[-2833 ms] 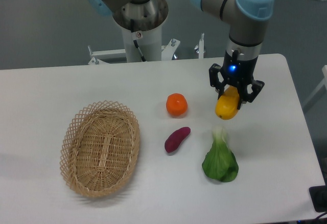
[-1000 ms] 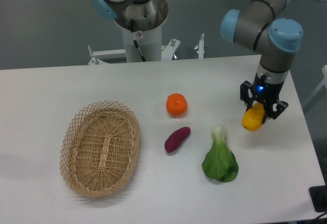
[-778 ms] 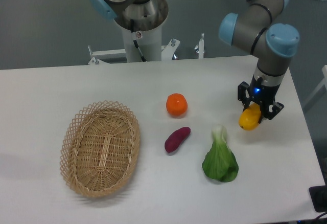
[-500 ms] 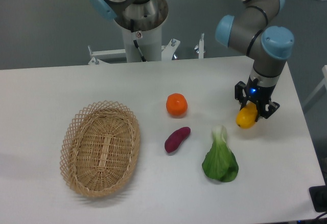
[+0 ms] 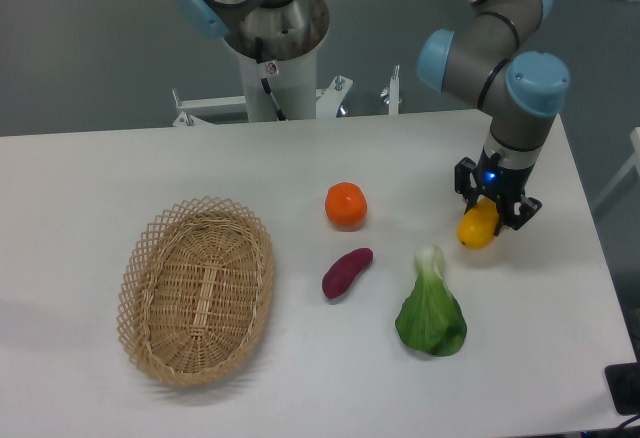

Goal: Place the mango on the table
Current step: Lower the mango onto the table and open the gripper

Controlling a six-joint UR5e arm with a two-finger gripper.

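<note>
Gripping the mango (image 5: 478, 227) between its 2 fingers, the gripper (image 5: 487, 210) hangs low over the right part of the table (image 5: 200, 168), the fruit jutting down and to the left below the jaws. The carry looks nearly finished; whether the mango touches the tabletop cannot be told, and release is left. Just below-left lies a bok choy (image 5: 431, 307); farther left sit a tangerine (image 5: 346, 205), a sweet potato (image 5: 346, 272) and a wicker basket (image 5: 196, 289).
</note>
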